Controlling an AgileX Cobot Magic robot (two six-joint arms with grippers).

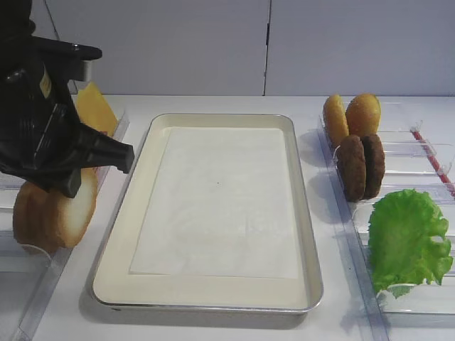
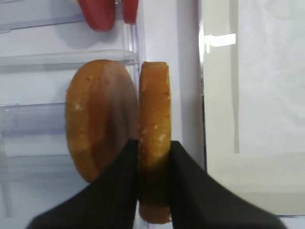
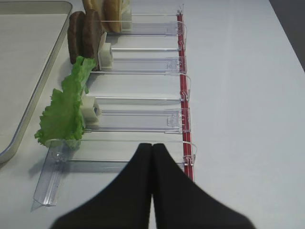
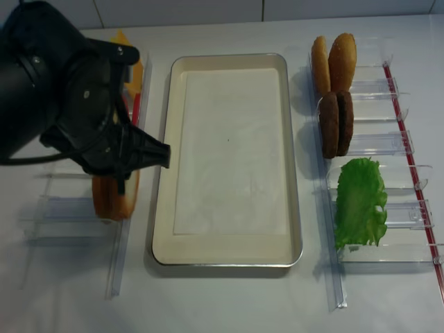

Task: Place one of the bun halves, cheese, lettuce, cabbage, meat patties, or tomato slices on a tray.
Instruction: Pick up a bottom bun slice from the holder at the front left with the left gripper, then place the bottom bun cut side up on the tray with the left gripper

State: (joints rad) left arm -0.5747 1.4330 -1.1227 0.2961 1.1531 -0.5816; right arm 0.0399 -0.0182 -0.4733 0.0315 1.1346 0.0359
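Observation:
My left gripper (image 2: pixel 153 143) is shut on a bun half (image 2: pixel 154 105) that stands on edge in the left rack, its cream cut face (image 1: pixel 79 206) turned toward the tray (image 1: pixel 135 192). An all-brown domed bun half (image 2: pixel 97 124) stands against it. The cheese (image 1: pixel 96 106) and two tomato slices (image 2: pixel 97 14) sit farther back in that rack. In the right rack are the meat patties (image 1: pixel 361 167) and the lettuce (image 1: pixel 409 238). My right gripper (image 3: pixel 152 145) is shut and empty, near the lettuce (image 3: pixel 64 112). Cabbage is out of view.
Two golden-orange buns (image 1: pixel 352 117) stand behind the patties. Clear plastic racks (image 3: pixel 143 119) with a red strip (image 3: pixel 183 95) run along the tray's right side, and another rack (image 4: pixel 69 208) along its left. White paper (image 1: pixel 220 206) lines the tray.

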